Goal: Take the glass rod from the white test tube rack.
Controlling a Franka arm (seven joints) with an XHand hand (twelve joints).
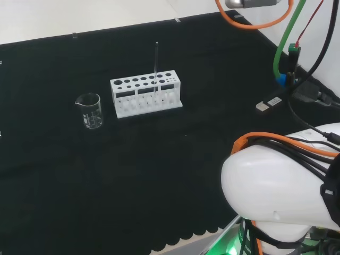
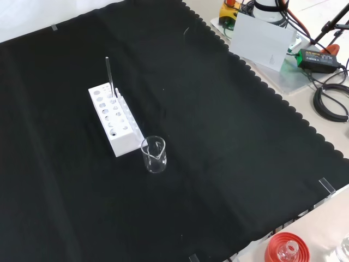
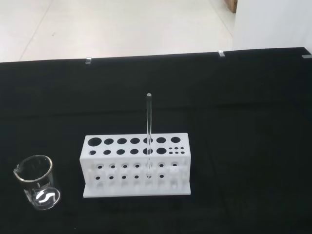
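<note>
One glass rod [image 3: 149,127] (faint, thin) upright in rack [image 3: 135,165].

We note the glass rod [image 1: 156,64] [image 2: 109,73] [image 3: 148,126] upright in a hole of the white test tube rack [image 1: 146,95] [image 2: 114,123] [image 3: 135,165], mid-cloth, rod top well above rack

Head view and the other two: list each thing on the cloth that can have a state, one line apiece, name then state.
Glass rod: upright in a hole of the rack, untouched.
White rack: upright on the black cloth, holding the rod; the other holes that show look empty.
Beaker: upright on the cloth, apart from the rack, looks empty.
</note>
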